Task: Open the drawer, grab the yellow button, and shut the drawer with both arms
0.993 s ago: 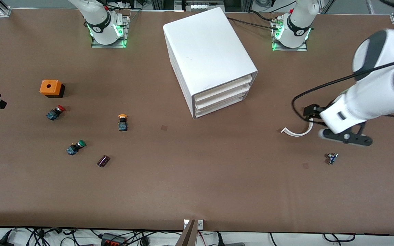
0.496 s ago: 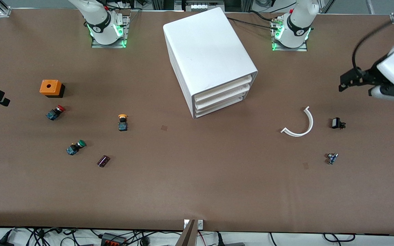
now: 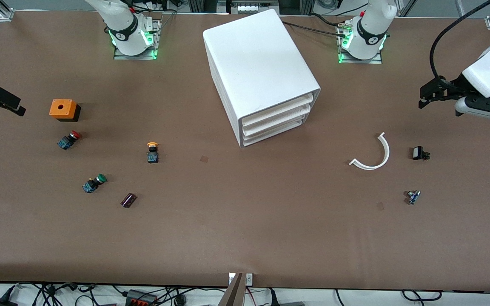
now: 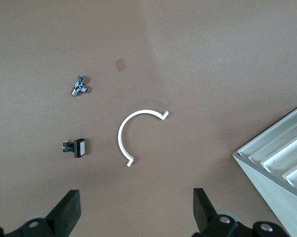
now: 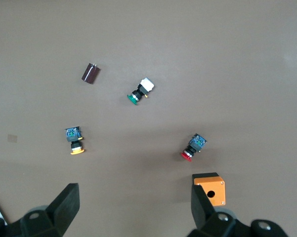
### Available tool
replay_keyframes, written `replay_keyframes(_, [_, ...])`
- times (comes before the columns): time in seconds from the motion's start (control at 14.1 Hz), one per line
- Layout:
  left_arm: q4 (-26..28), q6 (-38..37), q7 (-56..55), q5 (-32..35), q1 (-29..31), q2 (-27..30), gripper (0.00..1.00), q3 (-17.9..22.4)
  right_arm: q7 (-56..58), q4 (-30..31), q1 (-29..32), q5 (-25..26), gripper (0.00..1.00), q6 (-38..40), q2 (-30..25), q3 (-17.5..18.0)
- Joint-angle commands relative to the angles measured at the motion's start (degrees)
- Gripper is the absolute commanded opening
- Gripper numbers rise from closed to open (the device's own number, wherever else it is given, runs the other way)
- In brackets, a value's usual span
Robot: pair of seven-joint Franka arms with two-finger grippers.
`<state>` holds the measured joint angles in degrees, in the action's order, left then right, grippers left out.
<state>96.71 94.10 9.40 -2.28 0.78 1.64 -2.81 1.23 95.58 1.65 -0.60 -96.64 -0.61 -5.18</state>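
The white cabinet (image 3: pixel 262 63) stands mid-table, and its uppermost drawer (image 3: pixel 277 111) is shut. The orange-capped button (image 3: pixel 152 152) lies on the bare table toward the right arm's end, apart from the cabinet; it also shows in the right wrist view as the button (image 5: pixel 75 140). My right gripper (image 3: pixel 9 104) hangs open and empty over the table's edge beside an orange box (image 3: pixel 63 109), its fingers (image 5: pixel 66 205) wide apart. My left gripper (image 3: pixel 428 95) hangs open and empty over the left arm's end, fingers (image 4: pixel 69 212) spread over bare table.
A red-capped button (image 3: pixel 68 139), a green-capped button (image 3: pixel 94 183) and a small dark block (image 3: pixel 128 200) lie near the orange-capped one. A white curved strip (image 3: pixel 372 154), a black switch (image 3: pixel 419 153) and a small metal part (image 3: pixel 413 196) lie toward the left arm's end.
The left arm has swung up and away from over the curved strip toward the table's end, uncovering the black switch. The right gripper has drifted toward the orange box.
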Motion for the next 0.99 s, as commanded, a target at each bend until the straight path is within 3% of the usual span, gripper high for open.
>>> replay_keyframes(0.0, [-0.9,0.1,1.3,-0.5,0.0,-0.5,1.00,0.2,1.2,0.6,0.2,0.9,1.00,0.5,-1.0,0.5])
replay_keyframes(0.57, [-4.2,-1.1,1.4,0.6,0.0,-2.5,1.00,0.4,1.1,0.8,0.2,1.0,1.00,0.0,-1.0,0.5])
replay_keyframes(0.92, [-4.3,-2.0,1.3,0.5,0.1,-2.5,1.00,0.4,1.1,1.0,-1.1,3.6,1.00,0.1,-1.1,0.5])
